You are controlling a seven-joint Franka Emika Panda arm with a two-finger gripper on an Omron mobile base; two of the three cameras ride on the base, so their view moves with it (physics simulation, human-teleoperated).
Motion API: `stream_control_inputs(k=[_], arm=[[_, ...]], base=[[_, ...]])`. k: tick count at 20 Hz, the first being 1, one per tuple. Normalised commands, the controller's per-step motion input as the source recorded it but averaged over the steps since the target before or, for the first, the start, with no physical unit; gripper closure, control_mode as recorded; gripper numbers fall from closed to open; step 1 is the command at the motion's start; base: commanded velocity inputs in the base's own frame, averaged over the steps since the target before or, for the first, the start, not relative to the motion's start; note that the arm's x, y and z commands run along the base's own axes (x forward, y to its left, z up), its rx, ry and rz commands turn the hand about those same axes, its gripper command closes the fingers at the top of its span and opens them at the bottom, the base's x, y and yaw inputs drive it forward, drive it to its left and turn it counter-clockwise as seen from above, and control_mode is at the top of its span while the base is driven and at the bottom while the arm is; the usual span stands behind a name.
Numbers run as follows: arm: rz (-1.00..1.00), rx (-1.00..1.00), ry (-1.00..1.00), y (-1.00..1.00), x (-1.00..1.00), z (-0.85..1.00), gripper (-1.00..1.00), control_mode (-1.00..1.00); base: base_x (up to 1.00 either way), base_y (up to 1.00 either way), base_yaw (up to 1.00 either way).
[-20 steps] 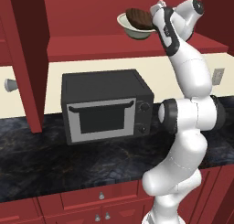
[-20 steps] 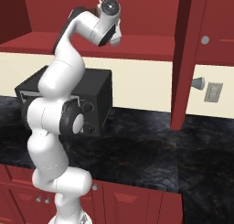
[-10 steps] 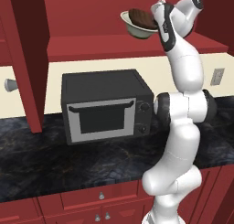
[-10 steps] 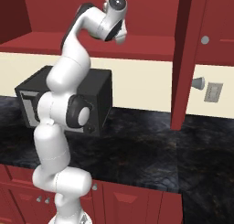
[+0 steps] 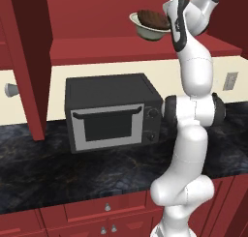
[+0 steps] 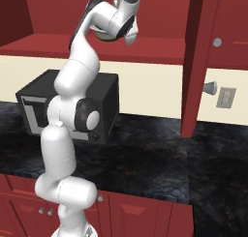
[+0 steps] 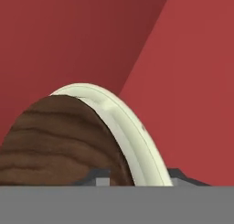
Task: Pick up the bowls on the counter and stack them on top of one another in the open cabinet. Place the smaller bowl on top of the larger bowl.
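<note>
So this one looks nearly wrapped up. The brown bowl (image 5: pixel 153 19) is already sitting inside the cream bowl (image 5: pixel 145 31), and the pair is up in the cabinet (image 5: pixel 121 18), on or just above the red shelf; I can't tell for sure whether the cream one's base is fully down on it. Nothing bowl-shaped is left on the desk (image 5: pixel 72 168), so both pickups seem done. What's left, as far as I can judge, is just letting go cleanly and backing the arm out without nudging the stack.

The fingers (image 7: pixel 137 177) are right at the near rim of the stack. In the hand view only their tips poke up at the bottom, on either side of the bowls' rims, so I can't tell if they're gripping or already loose.

Materials: the brown bowl has a wood-grain look, dark with lighter wavy streaks, shallow and rounded. The cream one is smooth and glossy like glazed ceramic, with a stepped, flared rim that sticks out past the brown one. The cabinet is flat matte red, and the desk is black stone with faint brown veining.
</note>
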Motion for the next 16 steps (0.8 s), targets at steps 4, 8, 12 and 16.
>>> stream_control_inputs(k=[4,8,12,16], arm=[[0.00,0.00,0.00,0.16,0.01,0.11,-1.00,-1.00],[0.00,0.00,0.00,0.05,0.00,0.12,-1.00,-1.00],[0.00,0.00,0.00,0.03,-0.03,0.08,-1.00,-1.00],[0.00,0.00,0.00,0.00,-0.16,0.06,-1.00,-1.00]], base=[[0.00,0.00,0.00],[0.00,0.00,0.00],[0.00,0.00,0.00],[0.00,0.00,0.00]])
